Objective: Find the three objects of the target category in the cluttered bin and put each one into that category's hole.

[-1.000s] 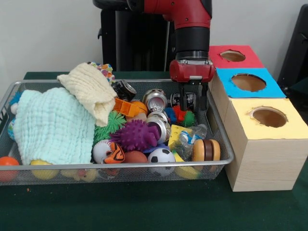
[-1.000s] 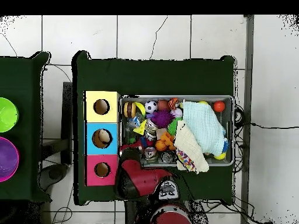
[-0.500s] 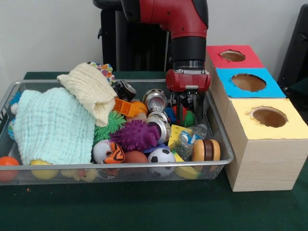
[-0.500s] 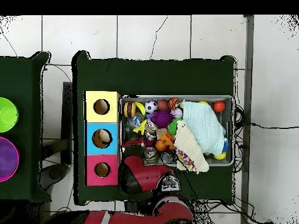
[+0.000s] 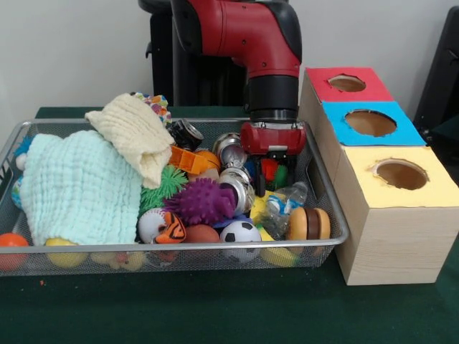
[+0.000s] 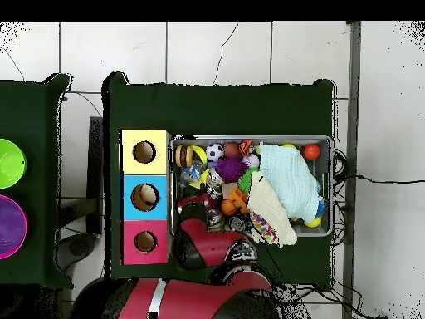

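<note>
Front view: my gripper (image 5: 270, 172) hangs low in the bin (image 5: 337, 228), right end, among cans | fingers: cannot tell whether apart or together | clear bottle (image 5: 281, 205) lies just near-right of it, by the right rim | blue hole (image 5: 370, 122) right, beyond the rim.

The arm (image 5: 244, 32) is seen as a thick, glossy red shell with rounded shoulders. Below it a black cylindrical wrist (image 5: 272, 97) is fitted, ringed at the bottom by a thin silver band. Under the band a squat red block with a small pale marking on its face is mounted. From above, the red shell (image 6: 195, 299) is crossed by a white stripe and edged in black.
</note>
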Robot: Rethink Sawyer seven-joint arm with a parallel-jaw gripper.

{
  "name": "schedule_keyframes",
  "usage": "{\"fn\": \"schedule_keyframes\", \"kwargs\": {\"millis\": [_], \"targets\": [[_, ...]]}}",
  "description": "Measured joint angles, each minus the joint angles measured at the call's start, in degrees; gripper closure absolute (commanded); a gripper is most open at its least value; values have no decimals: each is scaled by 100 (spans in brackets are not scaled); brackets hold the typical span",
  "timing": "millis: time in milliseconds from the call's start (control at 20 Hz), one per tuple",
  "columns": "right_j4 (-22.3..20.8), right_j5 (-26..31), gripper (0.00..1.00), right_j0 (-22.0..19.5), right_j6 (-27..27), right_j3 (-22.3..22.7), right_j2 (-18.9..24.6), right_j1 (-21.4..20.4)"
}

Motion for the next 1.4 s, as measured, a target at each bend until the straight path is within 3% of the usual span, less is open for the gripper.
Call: {"fn": "schedule_keyframes", "kwargs": {"millis": [350,750,1100,1400], "targets": [[-8,-380,0,-75,0,-75,19,153],[2,-341,0,-115,0,-31,89,77],[35,224,0,-114,0,70,253,-406],[34,274,0,-113,0,69,321,-581]]}}
